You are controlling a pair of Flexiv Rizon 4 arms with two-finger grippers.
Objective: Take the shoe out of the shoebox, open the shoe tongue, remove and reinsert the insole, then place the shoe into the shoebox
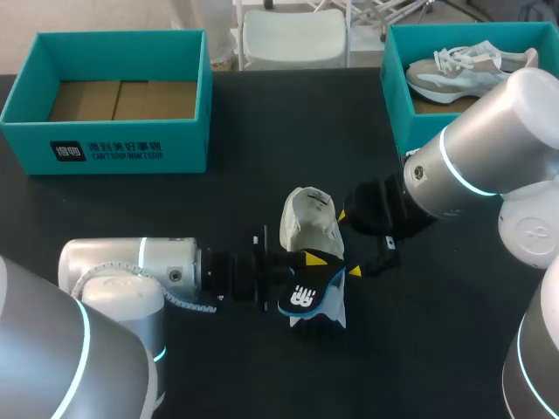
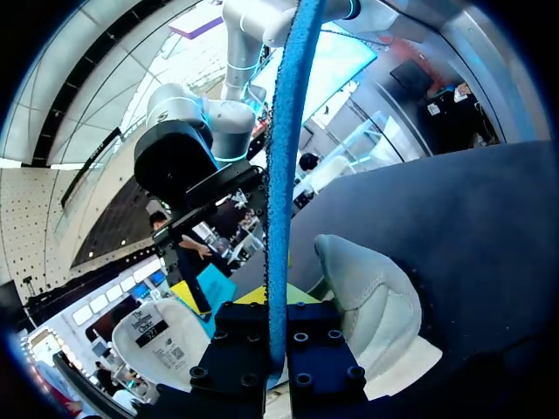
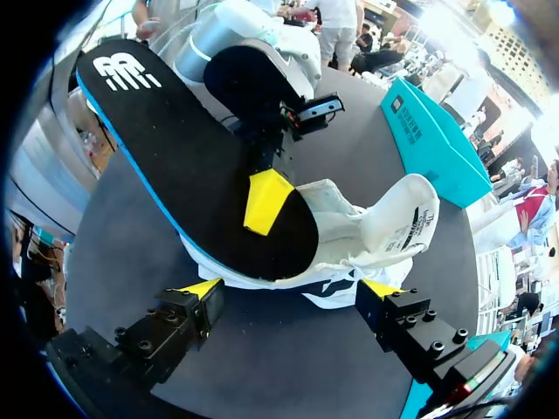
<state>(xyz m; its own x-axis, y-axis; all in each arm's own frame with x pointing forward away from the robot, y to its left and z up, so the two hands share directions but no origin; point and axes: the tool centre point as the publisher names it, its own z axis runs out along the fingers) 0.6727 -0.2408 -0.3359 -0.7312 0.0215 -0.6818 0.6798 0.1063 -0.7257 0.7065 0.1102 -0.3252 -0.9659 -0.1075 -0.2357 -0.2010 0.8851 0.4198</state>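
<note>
- Head view: white shoe (image 1: 307,218) lying on the table (image 1: 262,131), near its middle. Left gripper (image 1: 307,259) pinching the black, blue-edged insole (image 1: 310,297) over the shoe. Right gripper (image 1: 348,243) spread wide, just beside the shoe.
- Left wrist view: insole (image 2: 281,175) edge-on, clamped between the fingers (image 2: 323,349). Shoe (image 2: 371,297) just beyond.
- Right wrist view: fingers (image 3: 203,288) wide apart, shoe (image 3: 384,218) ahead. Insole (image 3: 192,166) tilted, lower end at the shoe's opening.

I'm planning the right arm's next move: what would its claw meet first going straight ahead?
Most likely the black insole, held just ahead of the open right claw; the white shoe is close behind it, so depth is uncertain.
</note>
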